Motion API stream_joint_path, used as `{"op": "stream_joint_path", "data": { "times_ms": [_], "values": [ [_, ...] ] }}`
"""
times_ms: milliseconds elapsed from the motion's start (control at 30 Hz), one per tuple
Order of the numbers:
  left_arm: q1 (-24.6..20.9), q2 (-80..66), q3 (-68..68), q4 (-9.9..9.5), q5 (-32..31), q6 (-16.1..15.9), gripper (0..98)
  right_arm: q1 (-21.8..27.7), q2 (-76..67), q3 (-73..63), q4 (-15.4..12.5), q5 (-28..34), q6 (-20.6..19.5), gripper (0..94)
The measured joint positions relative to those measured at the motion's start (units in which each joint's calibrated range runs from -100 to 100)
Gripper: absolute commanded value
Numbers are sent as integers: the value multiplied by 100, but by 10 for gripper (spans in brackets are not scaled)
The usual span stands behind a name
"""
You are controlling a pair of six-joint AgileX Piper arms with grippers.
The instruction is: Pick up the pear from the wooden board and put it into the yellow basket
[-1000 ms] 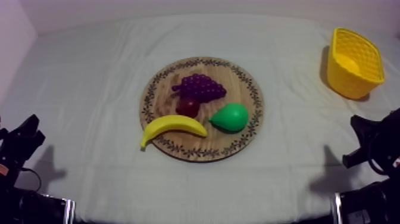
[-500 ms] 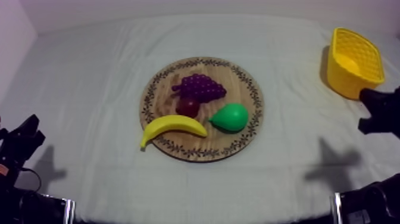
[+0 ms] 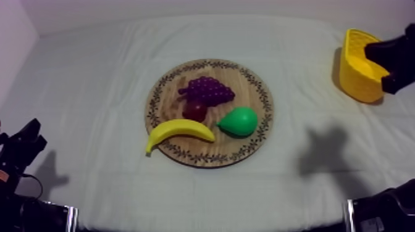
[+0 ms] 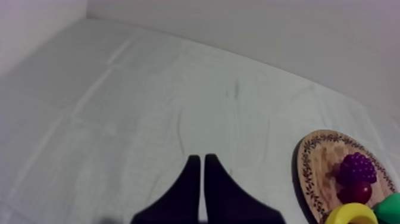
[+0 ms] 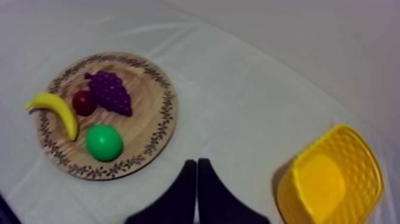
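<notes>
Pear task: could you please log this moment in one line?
pear: on wooden board | yellow basket: empty | left hand: shut | right hand: shut, near basket

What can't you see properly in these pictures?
Top view: the right arm covers part of the basket.
Top view: the grapes hide a bit of the small red fruit.
Left wrist view: the banana and the pear are cut off by the picture's edge.
</notes>
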Motion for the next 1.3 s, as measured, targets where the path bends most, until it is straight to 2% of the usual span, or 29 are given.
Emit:
{"op": "stream_joint_path", "data": {
  "times_ms": [267,533,767,867,1000,1100,1200,1300],
  "values": [
    [0,0,0,0,0,0,1,-652,1165,-924,-61,656,329,7],
    [0,0,0,0,0,0,1,-1264,2209,-1289,-104,775,696,9],
    [0,0,0,0,0,0,1,-1567,3113,-1324,-28,617,1046,91],
    [0,0,0,0,0,0,1,-1635,3414,-1274,-23,590,1201,177],
    [0,0,0,0,0,0,1,-1644,3668,-1278,10,513,1351,457],
    [0,0,0,0,0,0,1,-1709,3771,-1339,85,556,1330,617],
    [0,0,0,0,0,0,1,-1765,3865,-1367,173,611,1244,704],
    [0,0,0,0,0,0,1,-1788,3971,-1400,177,642,1324,746]
  ]
}}
